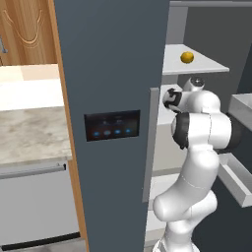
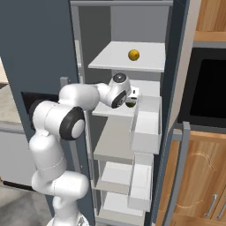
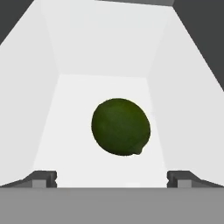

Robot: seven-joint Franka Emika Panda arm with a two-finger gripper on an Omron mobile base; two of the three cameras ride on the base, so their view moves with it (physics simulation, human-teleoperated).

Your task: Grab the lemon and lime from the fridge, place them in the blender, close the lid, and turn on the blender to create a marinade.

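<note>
Two fruits lay in the open fridge (image 1: 113,74): the lemon (image 2: 133,54) sat on the upper shelf (image 2: 114,59) with bare room around it, and the lime (image 3: 120,127) rested one shelf lower. Hand view showed the lime at centre, pale walls rising at 9 and 3 o'clock, floor clear on both sides. The gripper (image 3: 112,178) had its jaws spread wide, the lime apart from both tips. No writing was readable on the blue-lit panel (image 1: 112,125).
</note>
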